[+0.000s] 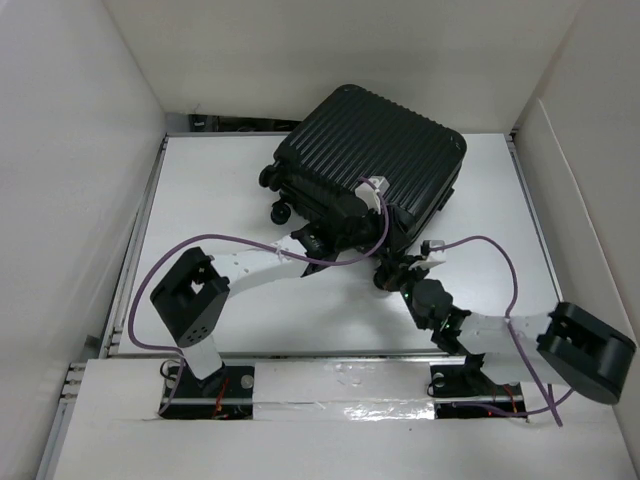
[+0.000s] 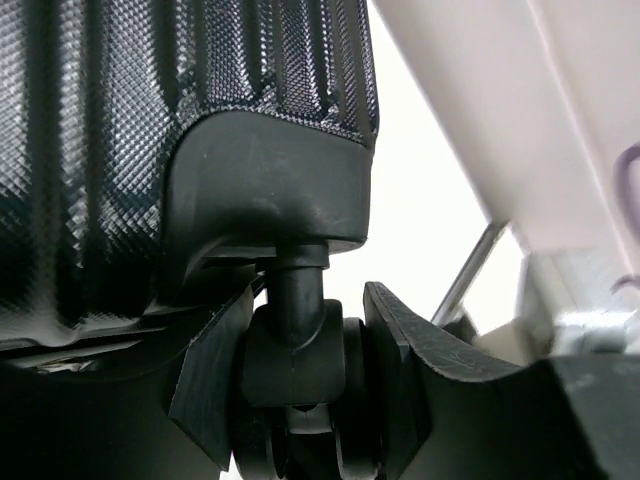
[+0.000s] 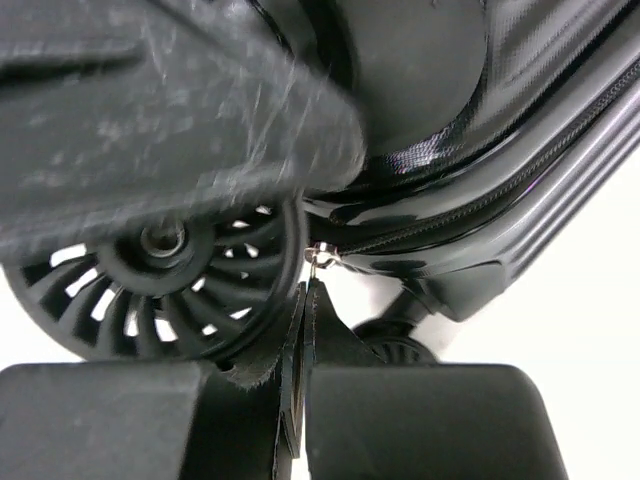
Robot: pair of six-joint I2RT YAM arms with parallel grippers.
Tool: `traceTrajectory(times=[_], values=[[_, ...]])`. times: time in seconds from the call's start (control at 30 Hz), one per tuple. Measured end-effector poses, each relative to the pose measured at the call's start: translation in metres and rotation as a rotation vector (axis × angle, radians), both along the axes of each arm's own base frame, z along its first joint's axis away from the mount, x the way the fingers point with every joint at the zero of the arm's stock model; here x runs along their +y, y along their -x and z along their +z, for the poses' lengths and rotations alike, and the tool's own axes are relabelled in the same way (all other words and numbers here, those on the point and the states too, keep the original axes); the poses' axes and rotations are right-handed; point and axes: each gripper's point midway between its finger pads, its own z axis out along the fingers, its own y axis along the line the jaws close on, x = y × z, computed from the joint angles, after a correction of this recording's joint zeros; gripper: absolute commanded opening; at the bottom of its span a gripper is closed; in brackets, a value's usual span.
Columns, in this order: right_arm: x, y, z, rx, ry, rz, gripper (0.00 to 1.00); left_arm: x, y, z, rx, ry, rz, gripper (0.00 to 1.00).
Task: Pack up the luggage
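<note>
The luggage point(image 1: 375, 150) lies closed on its broad side at the far middle of the white table point(image 1: 200, 190), turned at an angle. Its ribbed black shell faces up and its wheeled end points toward the arms. In the left wrist view the shell shows a fine diamond texture above a smooth black corner housing. Any maker's mark on it is too small to read.

The left gripper point(image 2: 310, 300) is at that near end, partly closed. Its two fingers press against either side of a caster wheel point(image 2: 300, 370) that hangs from the housing on a short stem.

The right gripper point(image 3: 303, 375) is just beside the suitcase's near right corner. Its jaws are fully closed, pinching the thin black zipper pull point(image 3: 300, 330), which hangs from a small metal ring on the zip line. A spoked wheel point(image 3: 160, 270) is just to one side of the pull.

Purple cables point(image 1: 150, 290) loop along both arms, and white walls point(image 1: 70, 150) enclose the table.
</note>
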Motion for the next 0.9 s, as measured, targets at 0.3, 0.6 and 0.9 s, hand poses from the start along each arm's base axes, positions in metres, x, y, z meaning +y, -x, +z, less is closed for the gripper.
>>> traceTrajectory(times=[0.3,0.6,0.9], values=[[0.011,-0.023,-0.007,-0.064,-0.144,-0.118,0.0,-0.013,-0.014,0.005,0.044,0.134,0.112,0.0],[0.032,-0.049,0.002,-0.105,-0.206,-0.204,0.0,-0.022,-0.027,0.011,0.072,0.24,0.18,0.0],[0.048,-0.049,-0.003,-0.079,-0.25,-0.17,0.37,-0.018,-0.03,0.007,0.061,0.257,0.21,0.54]])
